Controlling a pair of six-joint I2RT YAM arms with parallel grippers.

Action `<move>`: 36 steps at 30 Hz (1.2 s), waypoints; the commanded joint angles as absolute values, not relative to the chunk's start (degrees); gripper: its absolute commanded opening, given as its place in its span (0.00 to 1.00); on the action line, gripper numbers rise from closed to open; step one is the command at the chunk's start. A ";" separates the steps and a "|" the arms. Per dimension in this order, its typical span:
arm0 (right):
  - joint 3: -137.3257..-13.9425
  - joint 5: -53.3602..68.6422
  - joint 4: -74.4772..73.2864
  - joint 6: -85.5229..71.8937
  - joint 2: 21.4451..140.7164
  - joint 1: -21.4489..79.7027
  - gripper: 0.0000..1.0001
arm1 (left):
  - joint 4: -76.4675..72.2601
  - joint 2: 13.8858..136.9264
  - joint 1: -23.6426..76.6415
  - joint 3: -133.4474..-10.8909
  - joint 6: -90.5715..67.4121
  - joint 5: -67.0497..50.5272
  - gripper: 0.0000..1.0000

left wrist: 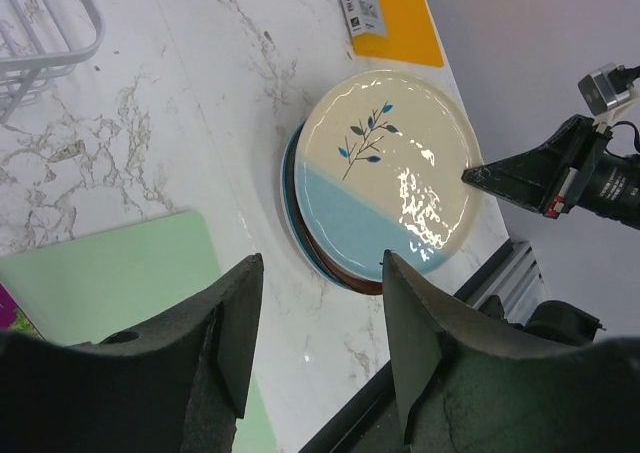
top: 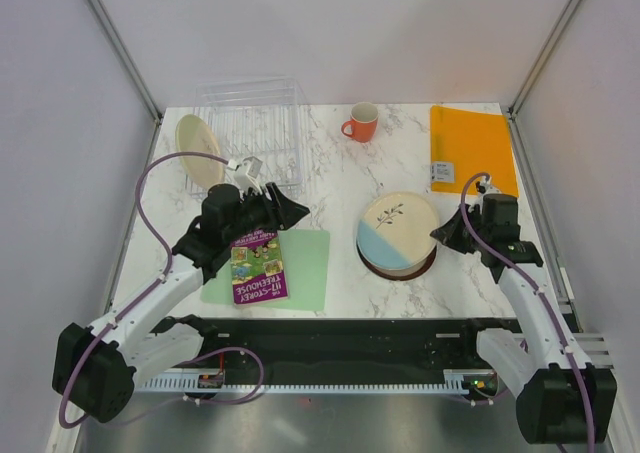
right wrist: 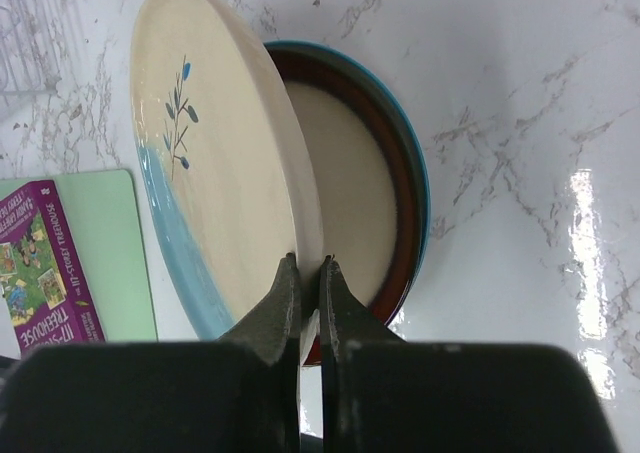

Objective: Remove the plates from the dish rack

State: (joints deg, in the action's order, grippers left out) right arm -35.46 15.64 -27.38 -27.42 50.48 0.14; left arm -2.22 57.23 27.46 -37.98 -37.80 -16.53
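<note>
The clear dish rack [top: 255,133] stands at the back left. A pale yellow-green plate [top: 198,151] leans upright at its left side. My right gripper [top: 447,235] is shut on the right rim of the blue-and-cream sprig plate [top: 398,230], also in the right wrist view [right wrist: 220,173]. It holds the plate tilted over a stack topped by the dark-red-rimmed beige plate [right wrist: 345,173]. A blue rim [right wrist: 415,143] shows under that one; no watermelon pattern is visible. My left gripper [top: 295,211] is open and empty over the mat's edge, as in the left wrist view [left wrist: 320,323].
A light green mat [top: 300,263] with a purple book [top: 257,268] on it lies front left. An orange mug [top: 361,122] stands at the back centre. An orange folder [top: 470,148] lies at the back right.
</note>
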 commanded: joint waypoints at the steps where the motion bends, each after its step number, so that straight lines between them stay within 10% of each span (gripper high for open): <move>1: -35.60 23.90 -21.36 -28.83 52.03 -1.30 0.00 | -2.55 56.42 27.51 -36.91 -35.16 -15.65 0.57; 19: -33.84 18.12 -27.68 -27.25 56.78 -2.11 0.00 | -2.99 56.25 27.51 -35.51 -35.51 -15.73 0.57; 30: -33.84 18.20 -27.95 -27.16 60.90 -2.11 0.18 | -3.16 55.90 27.51 -35.07 -35.33 -15.73 0.57; 36: -33.92 18.28 -27.51 -26.81 61.78 -2.11 0.50 | -3.08 55.90 27.51 -34.72 -34.98 -15.56 0.57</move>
